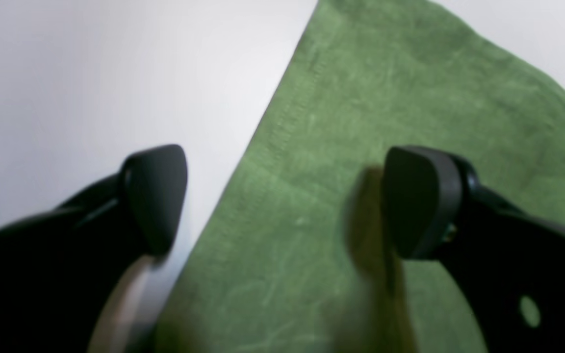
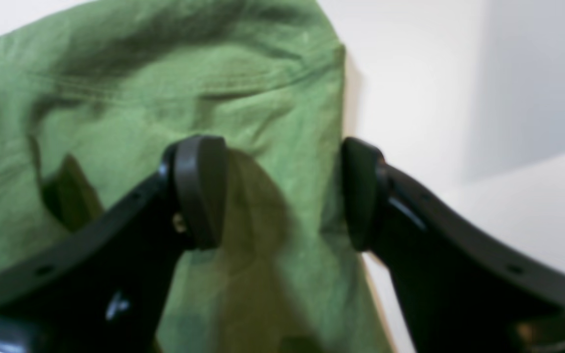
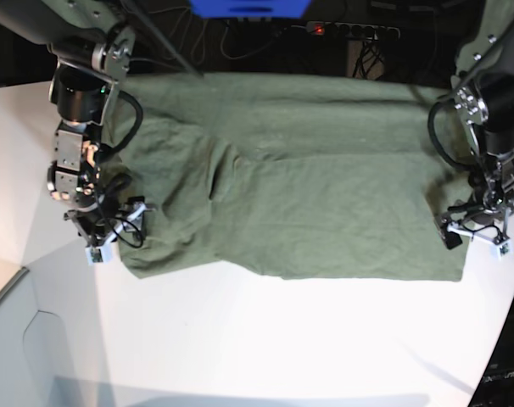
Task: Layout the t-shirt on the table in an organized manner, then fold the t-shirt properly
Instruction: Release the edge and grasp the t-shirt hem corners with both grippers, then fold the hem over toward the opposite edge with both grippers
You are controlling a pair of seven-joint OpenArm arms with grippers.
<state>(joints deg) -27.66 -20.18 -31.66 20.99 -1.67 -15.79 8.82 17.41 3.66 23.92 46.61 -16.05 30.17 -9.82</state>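
The olive green t-shirt (image 3: 291, 186) lies spread out on the white table (image 3: 257, 339), rumpled at its left part. My right gripper (image 3: 114, 231) is open at the shirt's front left corner. In the right wrist view the gripper (image 2: 280, 193) straddles the cloth's edge (image 2: 282, 98), one finger over the shirt and the other at its border. My left gripper (image 3: 475, 243) is open at the shirt's front right corner. In the left wrist view the gripper (image 1: 287, 201) spans the stitched hem (image 1: 282, 127), one finger over bare table and one over the cloth (image 1: 410, 98).
A power strip (image 3: 354, 30) and cables lie behind the table's far edge, next to a blue object (image 3: 248, 7). The table's edge drops off at the lower left (image 3: 7, 292) and curves at the lower right (image 3: 494, 348).
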